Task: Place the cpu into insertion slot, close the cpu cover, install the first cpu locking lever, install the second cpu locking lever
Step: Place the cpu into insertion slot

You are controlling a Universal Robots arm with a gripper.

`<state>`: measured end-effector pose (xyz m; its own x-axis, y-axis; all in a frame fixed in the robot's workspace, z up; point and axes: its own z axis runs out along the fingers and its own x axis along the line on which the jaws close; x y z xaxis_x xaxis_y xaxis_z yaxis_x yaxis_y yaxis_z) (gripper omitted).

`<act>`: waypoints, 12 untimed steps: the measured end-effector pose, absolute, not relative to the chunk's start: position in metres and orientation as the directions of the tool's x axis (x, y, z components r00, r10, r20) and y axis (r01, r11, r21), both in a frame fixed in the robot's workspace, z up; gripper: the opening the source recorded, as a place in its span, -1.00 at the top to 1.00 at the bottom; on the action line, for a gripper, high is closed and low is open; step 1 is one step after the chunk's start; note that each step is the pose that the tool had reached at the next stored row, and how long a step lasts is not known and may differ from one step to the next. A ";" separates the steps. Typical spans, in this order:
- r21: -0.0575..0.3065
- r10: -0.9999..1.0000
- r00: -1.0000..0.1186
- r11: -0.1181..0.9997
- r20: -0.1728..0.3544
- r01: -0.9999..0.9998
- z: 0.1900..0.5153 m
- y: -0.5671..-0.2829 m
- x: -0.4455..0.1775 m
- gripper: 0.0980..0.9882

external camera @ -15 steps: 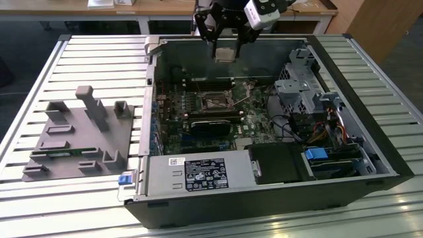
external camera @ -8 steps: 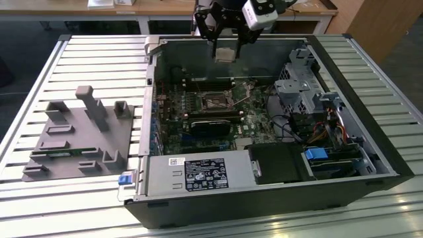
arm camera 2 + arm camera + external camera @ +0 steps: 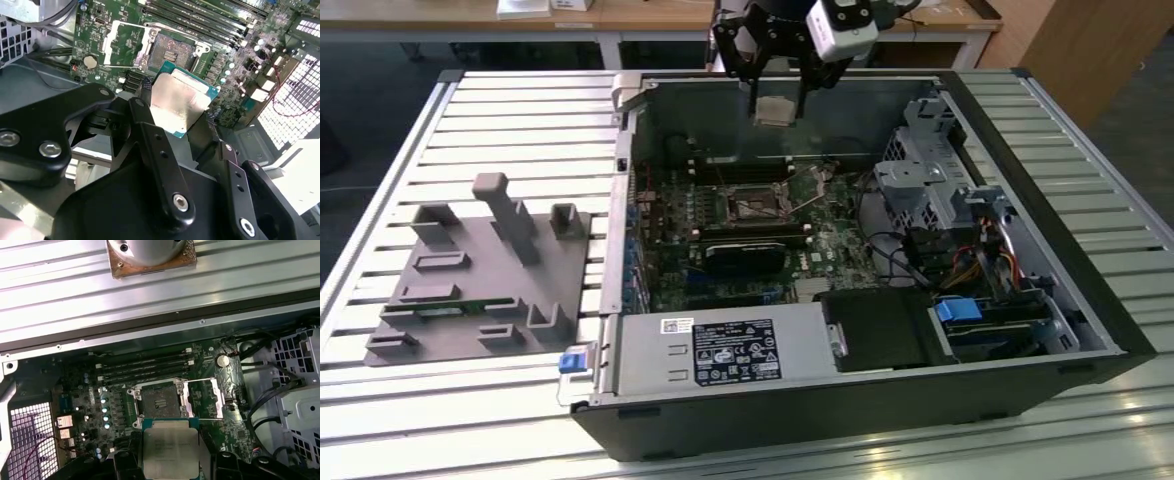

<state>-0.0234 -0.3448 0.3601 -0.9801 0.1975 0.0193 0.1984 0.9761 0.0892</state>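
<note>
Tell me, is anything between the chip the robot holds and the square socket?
Nothing. In the exterior view the cpu hangs in open air, apart from the insertion slot, and the stretch between them is bare.

One cpu [image 3: 180, 100] corner hidden behind gripper [image 3: 175, 120] fingers [image 3: 150, 135] in second wrist view; cut off by picture edge in first wrist view. Upper part of gripper cut off in exterior view. Contacts of insertion slot [image 3: 754, 208] too small to tell there.
</note>
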 end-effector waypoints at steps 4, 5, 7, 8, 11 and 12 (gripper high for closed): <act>0.089 0.216 -0.976 0.972 0.019 0.216 0.360 -0.345 -0.023 0.01; 0.089 0.220 -0.975 0.971 0.019 0.221 0.360 -0.345 -0.023 0.01; 0.089 0.230 -0.973 0.969 0.019 0.231 0.360 -0.345 -0.023 0.01; 0.089 0.234 -0.972 0.968 0.019 0.235 0.360 -0.345 -0.023 0.01; 0.089 0.247 -0.969 0.965 0.019 0.248 0.360 -0.345 -0.023 0.01; 0.089 0.252 -0.968 0.964 0.019 0.252 0.360 -0.345 -0.023 0.01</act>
<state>-0.0234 -0.3448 0.3601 -0.9676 0.2517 0.0193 0.2524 0.9635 0.0891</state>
